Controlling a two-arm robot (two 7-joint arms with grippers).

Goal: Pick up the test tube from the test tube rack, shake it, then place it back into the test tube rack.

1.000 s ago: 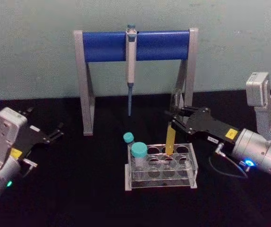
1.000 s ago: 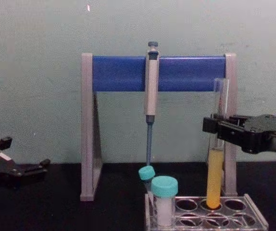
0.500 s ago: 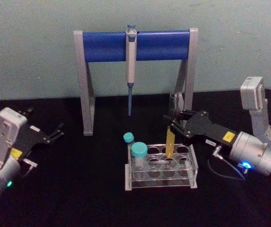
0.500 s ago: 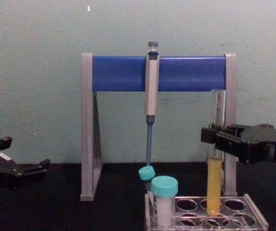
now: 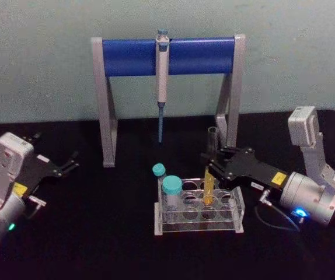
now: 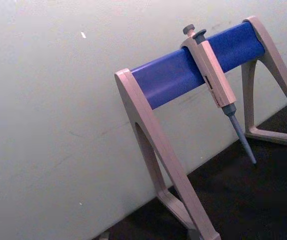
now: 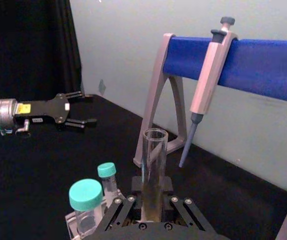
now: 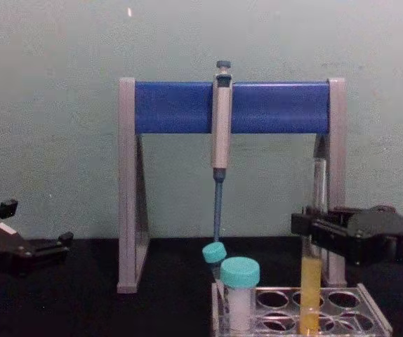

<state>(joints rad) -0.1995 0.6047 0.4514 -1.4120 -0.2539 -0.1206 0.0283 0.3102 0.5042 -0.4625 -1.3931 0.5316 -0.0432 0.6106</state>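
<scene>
The test tube (image 5: 209, 175) is a long clear glass tube with yellow liquid in its lower part. It stands upright with its lower end down in a hole on the right side of the clear test tube rack (image 5: 198, 226). My right gripper (image 5: 210, 165) comes in from the right and is shut on the tube's middle, just above the rack. The chest view shows the same hold, right gripper (image 8: 312, 229) on the test tube (image 8: 311, 288), whose bottom is below the top plate of the rack (image 8: 374, 313). The open left gripper (image 5: 68, 164) rests at the far left.
A grey-and-blue pipette stand (image 5: 106, 99) stands behind the rack, with a grey-blue pipette (image 5: 161, 76) hanging from its bar. Two teal-capped tubes (image 5: 171, 192) sit in the rack's left end. Black tabletop lies open between the rack and the left gripper.
My right gripper has moved down and slightly forward with the test tube. The tube's bottom has gone from just above the rack into a hole. The left arm has not moved.
</scene>
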